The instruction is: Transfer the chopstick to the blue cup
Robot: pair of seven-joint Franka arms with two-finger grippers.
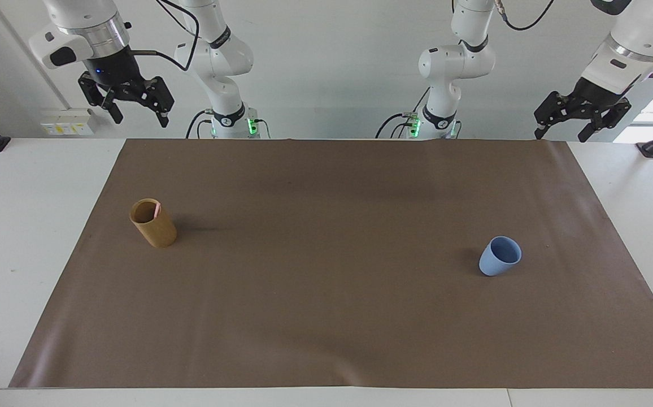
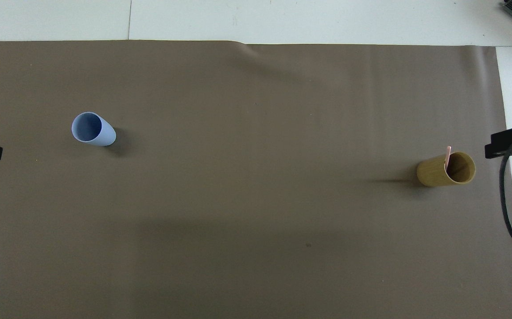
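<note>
While both arms wait raised at the robots' edge of the table, the chopstick (image 2: pixel 448 156) stands inside the tan cylindrical holder (image 1: pixel 154 225), leaning against its rim with only a short pale-pink tip showing above the mouth. That holder is upright on the brown mat (image 1: pixel 326 316) toward the right arm's end of the table, and the blue cup (image 1: pixel 499 256) stands upright and apart from it toward the left arm's end, its mouth open upward with nothing visible inside. A wide bare stretch of mat lies between the two vessels, with nothing standing on it. The right gripper (image 1: pixel 137 107) hangs high near the middle of the mat's end edge, its fingers spread apart and holding nothing; the holder sits on the mat well below it. The left gripper (image 1: pixel 564 133) hangs likewise near the middle of the edge at its own end, fingers apart and empty, well clear of the blue cup. Both vessels sit inside the mat's borders, each closer to its end edge than to the middle, with white tabletop (image 1: pixel 33 237) showing along the ends. A black cable (image 2: pixel 506 199) loops down beside the right gripper's tip in the overhead view, just off the mat's edge near the holder.
</note>
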